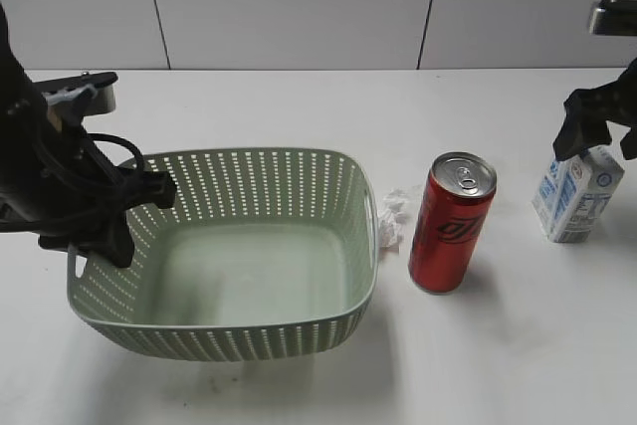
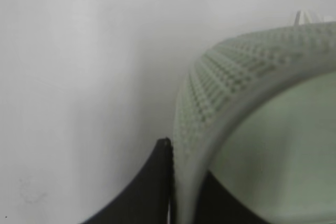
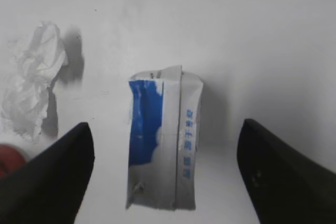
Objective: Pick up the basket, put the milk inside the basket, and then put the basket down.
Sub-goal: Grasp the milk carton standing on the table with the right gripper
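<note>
The sage-green slotted basket [image 1: 249, 246] sits at the left of the table, its left side tipped up a little. My left gripper [image 1: 124, 221] is shut on the basket's left wall. In the left wrist view the rim [image 2: 210, 103] runs between the two black fingers [image 2: 181, 182]. The white and blue milk carton [image 1: 577, 191] stands at the far right. My right gripper [image 1: 597, 126] hovers just above it, open. In the right wrist view the carton [image 3: 163, 150] stands between the two spread fingers [image 3: 165, 161], touching neither.
A tall red drink can [image 1: 453, 221] stands between the basket and the milk. A crumpled white paper [image 1: 395, 216] lies by the basket's right side; it also shows in the right wrist view [image 3: 31, 82]. A white wall runs behind the table.
</note>
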Motion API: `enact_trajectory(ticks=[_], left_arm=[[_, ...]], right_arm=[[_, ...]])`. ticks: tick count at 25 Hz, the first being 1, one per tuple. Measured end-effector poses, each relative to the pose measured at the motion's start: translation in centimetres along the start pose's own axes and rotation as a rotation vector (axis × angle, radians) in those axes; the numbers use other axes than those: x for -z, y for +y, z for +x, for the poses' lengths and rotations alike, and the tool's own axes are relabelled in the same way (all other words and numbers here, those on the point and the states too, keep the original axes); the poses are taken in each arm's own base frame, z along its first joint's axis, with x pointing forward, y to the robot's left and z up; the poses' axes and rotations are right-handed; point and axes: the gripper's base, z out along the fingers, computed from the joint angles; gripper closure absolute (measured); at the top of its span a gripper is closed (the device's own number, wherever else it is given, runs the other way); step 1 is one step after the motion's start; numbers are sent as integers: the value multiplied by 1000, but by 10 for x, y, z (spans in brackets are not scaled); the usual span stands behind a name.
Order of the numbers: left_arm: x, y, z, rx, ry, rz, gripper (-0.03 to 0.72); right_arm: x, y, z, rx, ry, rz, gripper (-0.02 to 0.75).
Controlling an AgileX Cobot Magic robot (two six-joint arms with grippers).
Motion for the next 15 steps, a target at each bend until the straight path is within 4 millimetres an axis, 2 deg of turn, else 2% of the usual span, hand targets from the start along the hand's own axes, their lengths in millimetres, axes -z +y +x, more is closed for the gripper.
enact_trajectory(ticks=[4, 9, 12, 15], left_arm=[[0, 0, 0, 1, 1, 1, 684], [0, 0, 0, 2, 2, 2, 684], [0, 0, 0, 3, 2, 2, 684], [0, 0, 0, 3, 2, 2, 684]], right_arm=[[-28, -3, 1, -7, 42, 3, 73], [-52, -6, 4, -12, 67, 8, 86], [-61, -7, 5, -15, 78, 9, 108], [-63, -7, 5, -15, 82, 9, 172]])
